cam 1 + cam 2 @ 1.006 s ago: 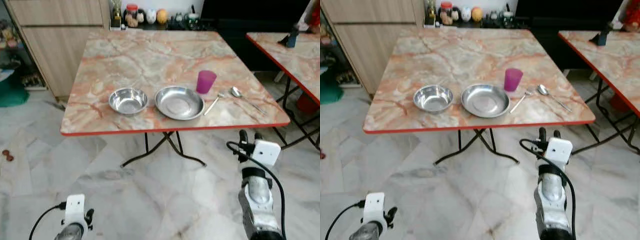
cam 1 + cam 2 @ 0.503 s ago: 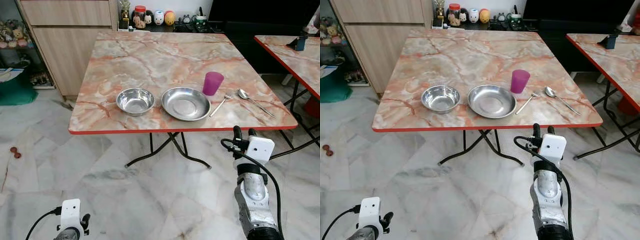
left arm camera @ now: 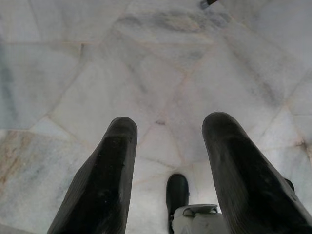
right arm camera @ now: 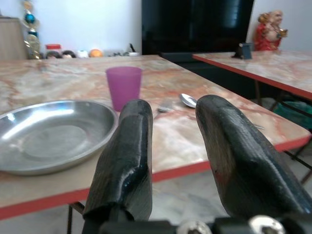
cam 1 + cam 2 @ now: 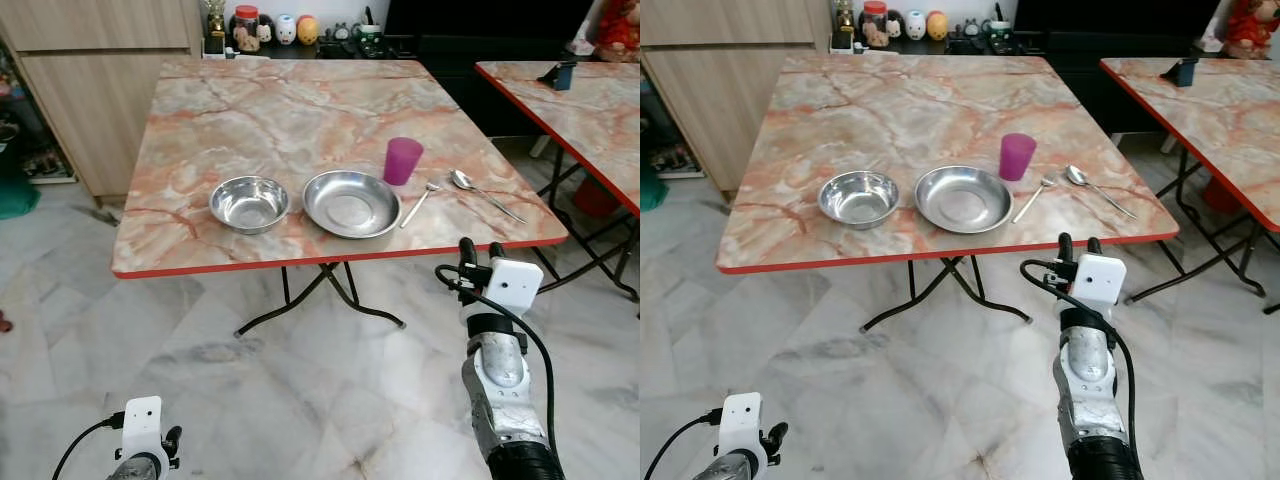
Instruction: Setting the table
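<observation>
On the marble table [image 5: 290, 110] near its front edge stand a steel bowl [image 5: 249, 203], a wider steel plate [image 5: 351, 203] and a purple cup [image 5: 403, 160]. A fork [image 5: 418, 200] and a spoon [image 5: 484, 192] lie to the right of the cup. My right gripper [image 5: 479, 251] is raised just in front of the table's red edge, below the spoon, open with nothing between its fingers [image 4: 127, 156]. My left gripper [image 3: 168, 170] hangs low over the floor, open and empty.
A second marble table [image 5: 580, 100] stands at the right with a small dark object [image 5: 562, 75] on it. Wooden cabinets [image 5: 90, 80] are at the back left. Jars and figurines [image 5: 270, 28] line a shelf behind the table. Folding table legs [image 5: 320, 295] cross over the tiled floor [image 5: 300, 400].
The whole view has shifted as the camera moved; the table now sits a little further left. The right gripper stays raised before the table edge.
</observation>
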You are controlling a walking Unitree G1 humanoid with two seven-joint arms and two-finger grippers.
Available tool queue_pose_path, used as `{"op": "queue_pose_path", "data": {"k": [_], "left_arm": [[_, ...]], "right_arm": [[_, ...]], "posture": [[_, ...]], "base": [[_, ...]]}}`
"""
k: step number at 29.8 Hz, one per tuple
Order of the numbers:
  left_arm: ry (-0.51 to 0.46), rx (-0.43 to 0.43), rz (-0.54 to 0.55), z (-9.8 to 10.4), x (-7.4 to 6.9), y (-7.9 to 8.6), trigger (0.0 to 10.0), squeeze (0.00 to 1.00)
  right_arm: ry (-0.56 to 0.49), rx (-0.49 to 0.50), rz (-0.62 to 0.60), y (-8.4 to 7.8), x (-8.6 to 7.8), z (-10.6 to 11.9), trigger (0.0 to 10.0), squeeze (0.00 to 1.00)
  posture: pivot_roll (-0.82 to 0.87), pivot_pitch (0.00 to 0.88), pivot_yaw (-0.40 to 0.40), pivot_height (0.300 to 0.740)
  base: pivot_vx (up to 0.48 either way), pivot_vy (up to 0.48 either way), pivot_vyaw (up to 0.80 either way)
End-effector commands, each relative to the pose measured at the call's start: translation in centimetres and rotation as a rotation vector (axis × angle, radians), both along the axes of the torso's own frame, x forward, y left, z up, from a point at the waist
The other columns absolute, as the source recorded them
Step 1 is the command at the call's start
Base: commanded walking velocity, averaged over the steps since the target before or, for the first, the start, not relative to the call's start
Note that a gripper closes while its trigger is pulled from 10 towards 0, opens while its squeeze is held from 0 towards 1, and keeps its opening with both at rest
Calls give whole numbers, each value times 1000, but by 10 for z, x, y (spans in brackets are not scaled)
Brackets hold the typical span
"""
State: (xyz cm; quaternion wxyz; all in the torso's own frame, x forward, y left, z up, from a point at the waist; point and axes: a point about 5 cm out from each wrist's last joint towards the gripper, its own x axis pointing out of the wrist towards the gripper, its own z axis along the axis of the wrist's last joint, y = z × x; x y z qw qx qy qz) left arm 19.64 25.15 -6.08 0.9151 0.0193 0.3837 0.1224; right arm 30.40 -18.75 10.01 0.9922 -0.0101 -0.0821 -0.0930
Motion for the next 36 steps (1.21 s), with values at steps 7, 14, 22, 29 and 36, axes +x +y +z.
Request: {"op": "queue_pose_path", "data": {"k": [7,14,22,29,36], "left_arm": [[17,-13,1,-4,-4,-6,10000,0],[14,-13,1,-4,-4,-5,10000,0],[9,-14,3,-3,-3,-4,10000,0],[2,-14,2,-2,-2,-4,10000,0],[-6,-12,-1,-2,0,-5,10000,0]], "right_arm": [[-18,-3,-2,-1,2,6,10000,0],[-21,-6,4,1,3,7,10000,0],[-23,-17,17,4,3,8,10000,0],[-21,-23,22,5,4,8,10000,0],[-22,-24,26,6,5,8,10000,0]], "posture": [[-20,0,-63,740],[-21,0,-64,740],[-20,0,-64,740],[-20,0,-64,740],[-21,0,-64,740]], "base": [[0,0,0],[0,0,0],[153,0,0],[253,0,0],[261,0,0]]}}
